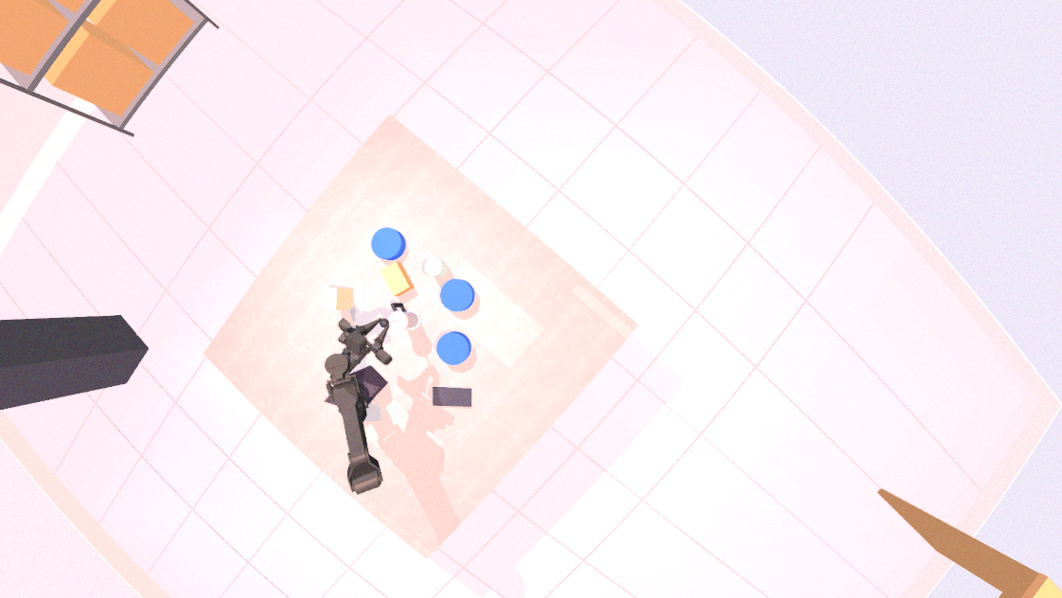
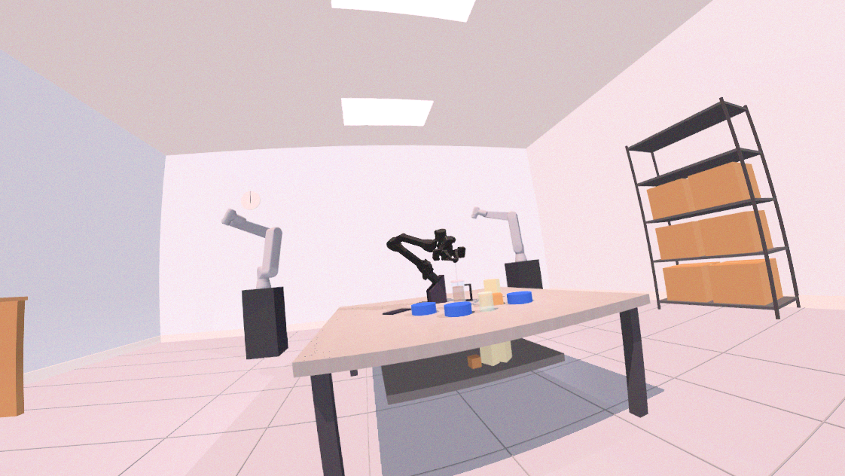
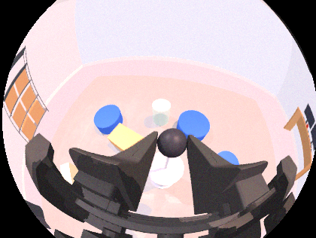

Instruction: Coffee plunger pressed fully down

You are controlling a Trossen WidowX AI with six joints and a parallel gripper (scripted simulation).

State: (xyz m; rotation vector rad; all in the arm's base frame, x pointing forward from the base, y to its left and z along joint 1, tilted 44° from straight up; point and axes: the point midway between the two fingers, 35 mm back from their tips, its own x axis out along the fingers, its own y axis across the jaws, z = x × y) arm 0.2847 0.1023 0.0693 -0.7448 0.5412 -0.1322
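We are pinching the black plunger knob with the end effector; the coffee press is standing upright on the counter; any off-axis push risks tipping or sliding it toward the blue discs.

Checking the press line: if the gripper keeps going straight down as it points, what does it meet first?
The gripper, shut on the black round plunger knob, would probably meet the clear coffee press lid directly beneath; depth is unclear.

Matt dark plastic on the gripper, closed on a smooth, slightly glossy black knob; clear glass on the press below; pale matt wood on the table.
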